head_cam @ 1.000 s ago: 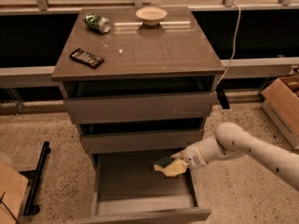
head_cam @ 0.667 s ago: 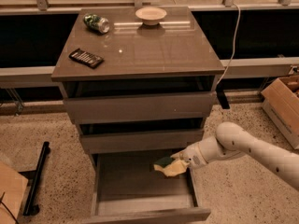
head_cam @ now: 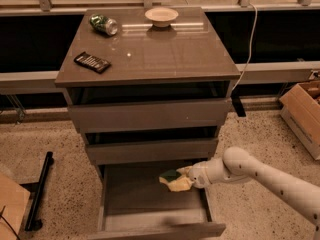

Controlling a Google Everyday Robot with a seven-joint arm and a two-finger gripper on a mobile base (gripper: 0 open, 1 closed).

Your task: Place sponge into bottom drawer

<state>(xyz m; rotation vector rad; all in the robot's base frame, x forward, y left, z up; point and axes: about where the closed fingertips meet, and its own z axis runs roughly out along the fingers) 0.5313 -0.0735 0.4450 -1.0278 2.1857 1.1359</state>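
Note:
The sponge (head_cam: 173, 179), dark green over yellow foam, is held in my gripper (head_cam: 184, 178) above the right part of the bottom drawer (head_cam: 131, 193). The drawer is pulled out, its flat grey floor showing and its front panel at the bottom of the view. My white arm (head_cam: 260, 176) reaches in from the right. The fingers are closed on the sponge's right side, and the sponge hangs a little above the drawer floor.
On the cabinet top (head_cam: 160, 54) lie a black calculator (head_cam: 92, 62), a crushed green can (head_cam: 104, 24) and a shallow bowl (head_cam: 161, 16). The two upper drawers stand partly out. A cardboard box (head_cam: 305, 109) stands at the right, a black bar (head_cam: 39, 191) lies on the floor at left.

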